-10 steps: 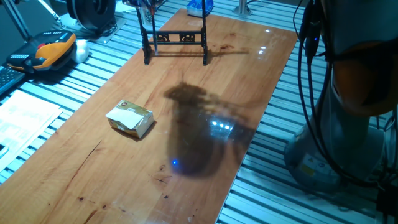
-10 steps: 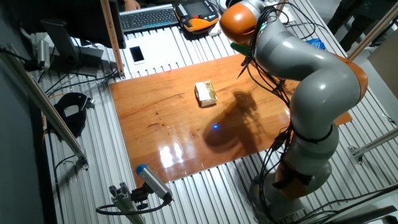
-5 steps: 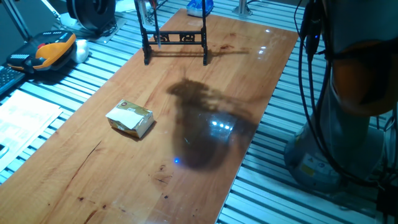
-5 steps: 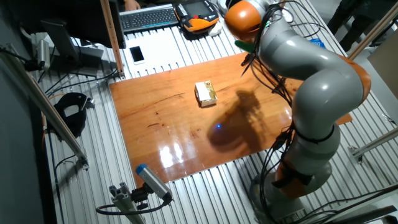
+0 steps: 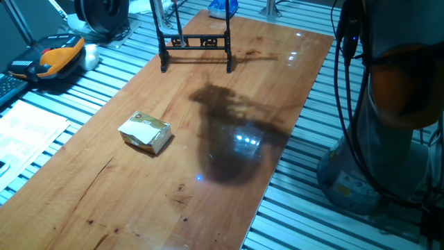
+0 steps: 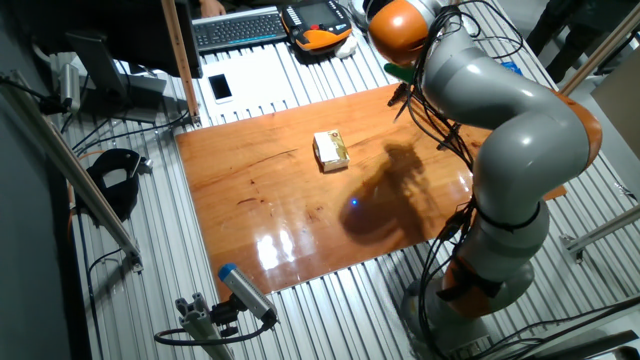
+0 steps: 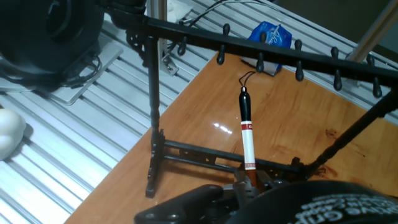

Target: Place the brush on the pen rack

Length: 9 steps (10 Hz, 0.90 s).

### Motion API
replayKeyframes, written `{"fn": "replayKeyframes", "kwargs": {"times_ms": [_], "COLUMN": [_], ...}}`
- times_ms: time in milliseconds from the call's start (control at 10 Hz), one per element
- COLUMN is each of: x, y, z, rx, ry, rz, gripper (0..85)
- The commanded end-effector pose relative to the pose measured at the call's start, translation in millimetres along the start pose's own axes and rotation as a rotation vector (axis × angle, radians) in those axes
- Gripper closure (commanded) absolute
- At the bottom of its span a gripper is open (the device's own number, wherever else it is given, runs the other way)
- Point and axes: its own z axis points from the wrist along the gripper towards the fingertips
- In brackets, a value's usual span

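The jaws are clamped on the brush (image 7: 247, 142), whose shaft rises straight from between them, loop end farthest out. The pen rack (image 7: 153, 118) stands on the wooden surface (image 7: 292, 118) just beyond the jaws, its pegged top bar crossing above the loop.

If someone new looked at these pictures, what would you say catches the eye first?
Most striking is the brush held upright in the gripper, its loop end just below the pegged top bar of the black pen rack at the table's far end. Next is the big grey and orange arm over the wooden table, where a small yellowish box lies alone.
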Motion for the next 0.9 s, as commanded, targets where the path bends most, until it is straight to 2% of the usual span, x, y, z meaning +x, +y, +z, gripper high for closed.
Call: {"fn": "replayKeyframes", "kwargs": {"times_ms": [0,300,800], "x": [-2.2,-8.6,-11.2], "y": [-1.2,-5.4,-9.1], "z": [0.6,6.9,12.1], "rx": [-0.001,-0.016,-0.027], "ry": [-0.001,0.006,0.013], "rz": [-0.005,-0.013,-0.019], "gripper": [85.0,85.0,85.0]}}
